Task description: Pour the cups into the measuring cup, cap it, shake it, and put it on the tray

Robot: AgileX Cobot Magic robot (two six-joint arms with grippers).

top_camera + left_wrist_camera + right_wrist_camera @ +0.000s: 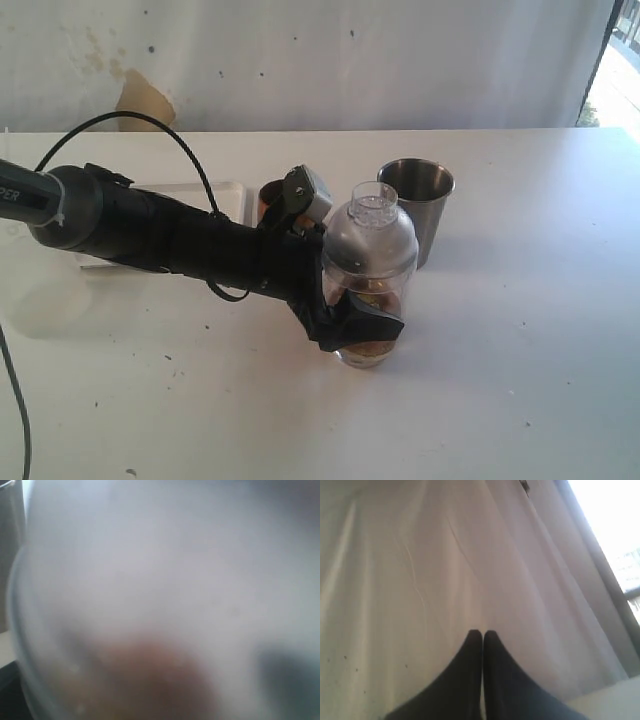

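Observation:
The clear measuring cup (385,290) stands on the white table with the dome cap (372,235) on it, knob up. Brown contents lie at its bottom. My left gripper (360,322) reaches in from the left and is open around the cup's lower body. The left wrist view is a blur filled by the measuring cup (160,580), with a brown smear low down. The steel tumbler (418,205) stands upright just behind it. A sliver of the brown wooden cup (264,203) shows behind my left wrist. My right gripper (482,632) is shut on nothing and faces a white wall.
The white tray (190,190) lies at the back left, mostly covered by my left arm. A black cable (190,160) loops above the arm. A window edge (600,70) is at the far right.

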